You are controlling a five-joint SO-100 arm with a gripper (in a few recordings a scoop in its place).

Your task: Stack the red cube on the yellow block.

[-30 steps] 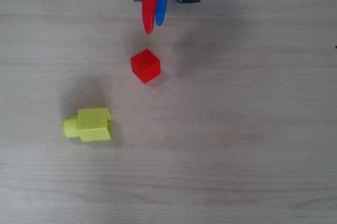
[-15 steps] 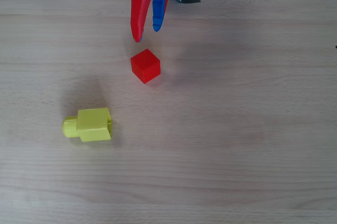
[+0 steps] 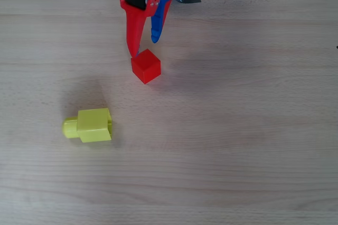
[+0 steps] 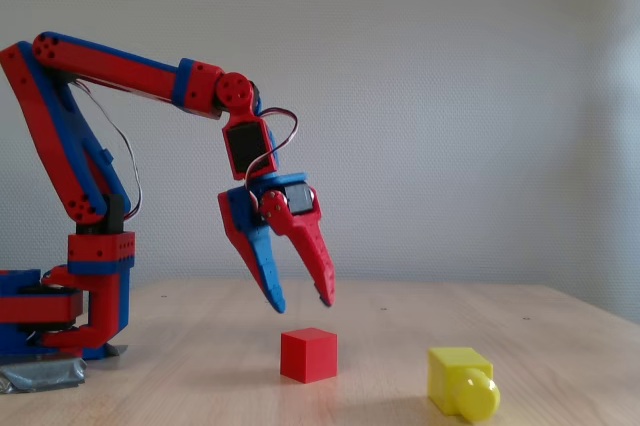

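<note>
While the red cube (image 3: 146,66) sits bare on the tabletop (image 3: 237,130), turned corner-on to the overhead view, nothing of the stacking is done yet: I have not gripped it, and the yellow block (image 3: 94,125) lies well apart from it, on its side with the round stub pointing along the wood (the fixed view shows the stub facing the camera). My pincer (image 4: 303,301) hangs above the cube with its two fingers spread apart and nothing between them; the fixed view shows clear air under the tips, though from overhead the red finger's tip overlaps the cube's far corner. What is left, as I judge it, is everything that matters: come down around the cube, close, lift, carry it to the block and set it on a flat face. Room is generous. Bare wood lies on all sides of both pieces, no edge of the tabletop is near either one, and the path from cube to block is unobstructed.
</note>
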